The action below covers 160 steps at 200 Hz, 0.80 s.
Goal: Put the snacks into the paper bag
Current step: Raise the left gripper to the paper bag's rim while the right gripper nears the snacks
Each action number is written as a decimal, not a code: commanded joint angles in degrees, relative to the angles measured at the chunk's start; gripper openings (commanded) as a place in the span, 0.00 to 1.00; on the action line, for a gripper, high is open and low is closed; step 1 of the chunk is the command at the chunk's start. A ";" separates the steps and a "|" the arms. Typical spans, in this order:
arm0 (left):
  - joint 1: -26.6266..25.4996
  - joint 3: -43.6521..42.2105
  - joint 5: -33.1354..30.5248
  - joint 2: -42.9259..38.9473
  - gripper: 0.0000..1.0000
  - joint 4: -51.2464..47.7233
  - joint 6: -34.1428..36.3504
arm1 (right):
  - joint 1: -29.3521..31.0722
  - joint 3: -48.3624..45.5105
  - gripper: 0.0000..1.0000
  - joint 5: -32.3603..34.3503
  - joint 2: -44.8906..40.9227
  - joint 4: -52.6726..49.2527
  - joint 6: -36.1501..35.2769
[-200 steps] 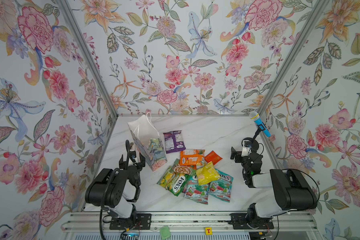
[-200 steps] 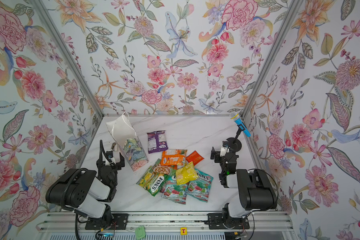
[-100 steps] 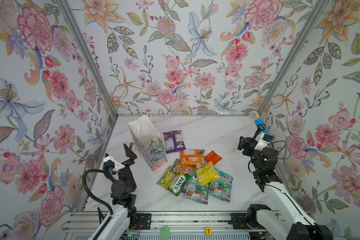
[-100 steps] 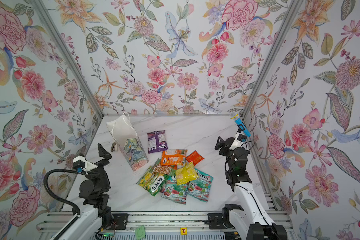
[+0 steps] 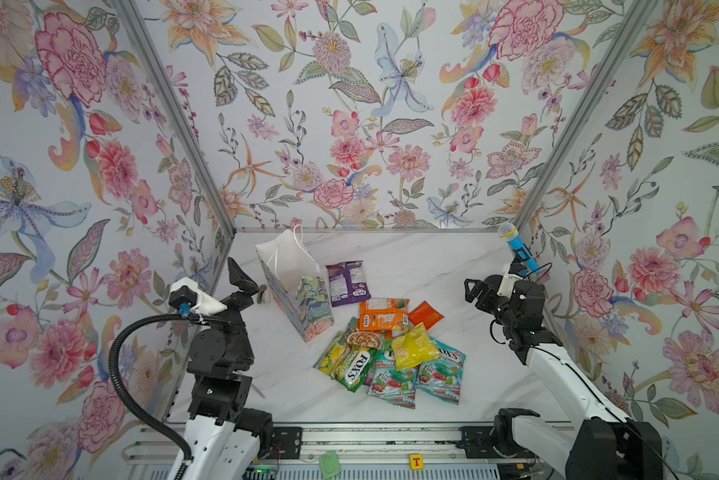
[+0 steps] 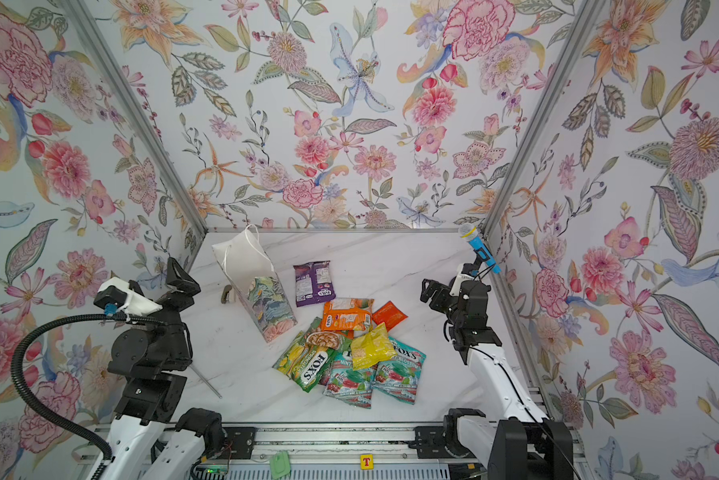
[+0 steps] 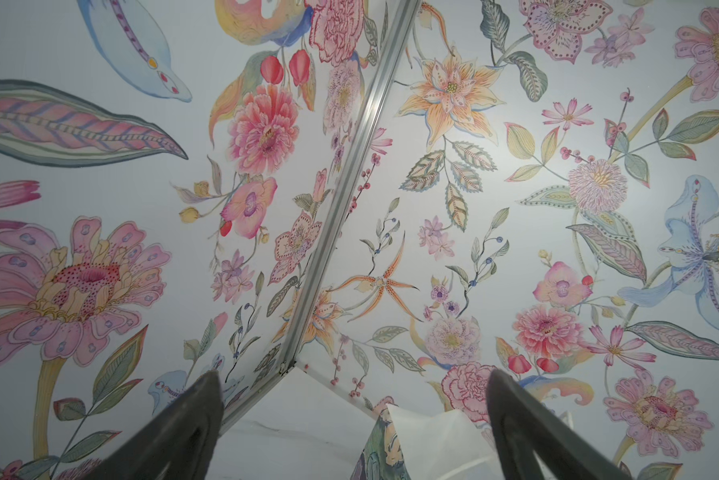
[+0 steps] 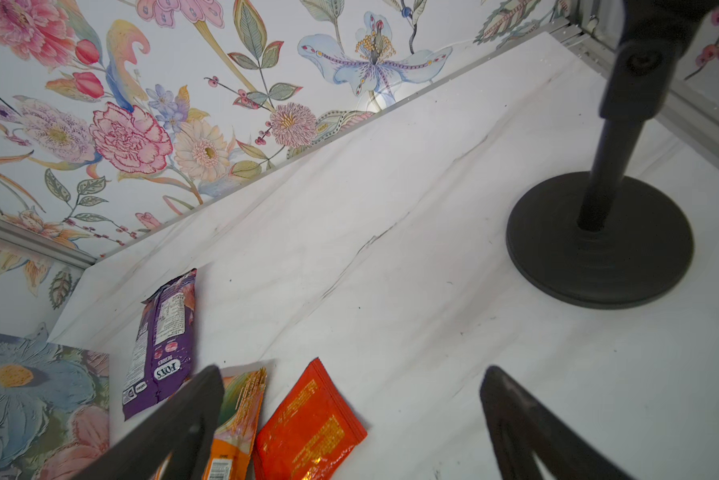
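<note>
The paper bag (image 5: 297, 291) (image 6: 262, 291) stands tilted at the back left of the white table, its white mouth facing up and away. The snacks (image 5: 391, 353) (image 6: 349, 349) lie in a loose heap right of the bag. A purple pouch (image 5: 348, 284) (image 8: 162, 345) lies flat nearest the bag, with an orange pouch (image 5: 382, 314) (image 8: 237, 415) and a small red-orange pouch (image 5: 426, 314) (image 8: 307, 428) beside it. My left gripper (image 5: 245, 282) (image 6: 181, 280) (image 7: 351, 378) hangs open left of the bag (image 7: 424, 440). My right gripper (image 5: 476, 291) (image 6: 432, 291) (image 8: 352, 372) is open, raised to the right of the heap, empty.
A blue microphone (image 5: 515, 247) (image 6: 478, 245) on a black round-based stand (image 8: 598, 241) stands at the back right, close behind my right arm. Floral walls close in the table on three sides. A metal rail (image 5: 370, 436) runs along the front edge.
Both arms have unfolded from a low rest at the front and risen. The left gripper now points up toward the bag, the right one down at the pouches. Both stayed open.
</note>
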 commanded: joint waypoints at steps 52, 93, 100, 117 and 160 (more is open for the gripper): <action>0.40 47.08 14.83 26.42 0.97 -46.65 1.90 | 0.81 7.68 0.96 -7.43 5.71 -9.33 -0.23; 0.45 62.50 21.58 40.34 0.99 -64.68 1.69 | 1.10 9.53 0.96 -10.47 7.44 -10.86 -1.58; 0.46 63.37 21.74 41.64 0.99 -66.25 1.61 | 1.13 9.69 0.96 -10.68 7.58 -11.30 -1.86; 0.48 64.33 21.87 44.02 0.99 -69.14 1.96 | 1.18 10.12 0.95 -11.67 8.02 -11.91 -2.49; 0.43 61.80 22.52 46.94 0.99 -72.05 2.89 | 1.51 10.52 0.95 -14.46 9.61 -12.42 -3.37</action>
